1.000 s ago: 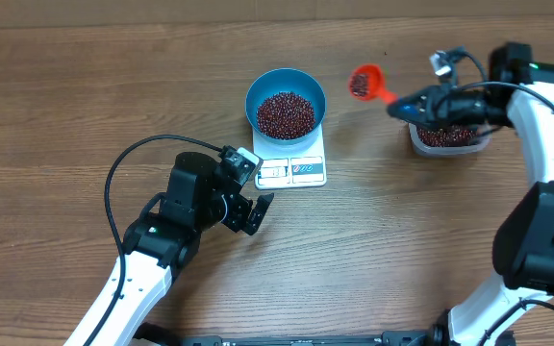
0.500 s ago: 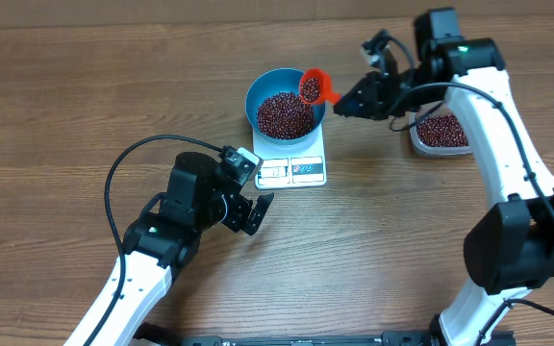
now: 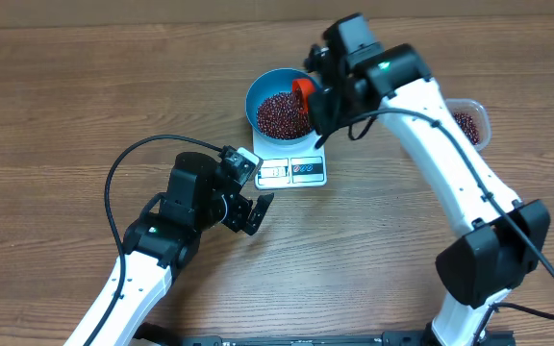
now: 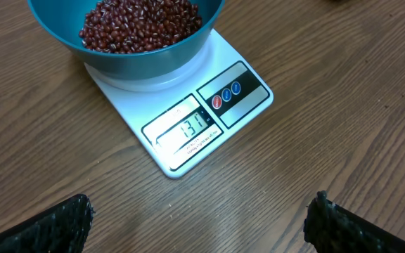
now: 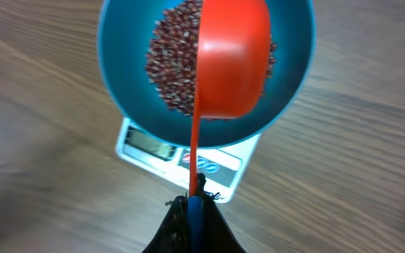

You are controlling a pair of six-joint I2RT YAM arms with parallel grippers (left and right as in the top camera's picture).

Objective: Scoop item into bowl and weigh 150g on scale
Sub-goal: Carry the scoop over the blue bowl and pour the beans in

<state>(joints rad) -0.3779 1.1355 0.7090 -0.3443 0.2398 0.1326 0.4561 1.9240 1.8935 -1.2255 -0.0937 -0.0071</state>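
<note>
Hanging over the right part of the bowl [image 5: 121, 105], the red scoop [image 5: 234, 56] was gripped by its thin handle in the tightly closed right gripper [image 5: 192, 211]. The handle's long axis ran straight out from the fingertips to the cup, so the bowl lay directly ahead of and below that claw. Only the cup's smooth plastic back was shown to the wrist camera; its mouth was turned away toward the beans [image 5: 171, 63], and whether any load remained inside could not be told. A heap of small, glossy maroon grains was seen in the deep, round, bright-blue bowl, which was seated on the flat white scale [image 4: 181, 144]. A figure of 131 was shown on the display, so a little more was judged to be needed. The left gripper [image 4: 199, 218] was held fully open and empty, just in front of the scale. The clear plastic tub [image 3: 471, 117] of spare beans was left well apart on the wood-grain table [image 3: 65, 96], on the right arm's side.
</note>
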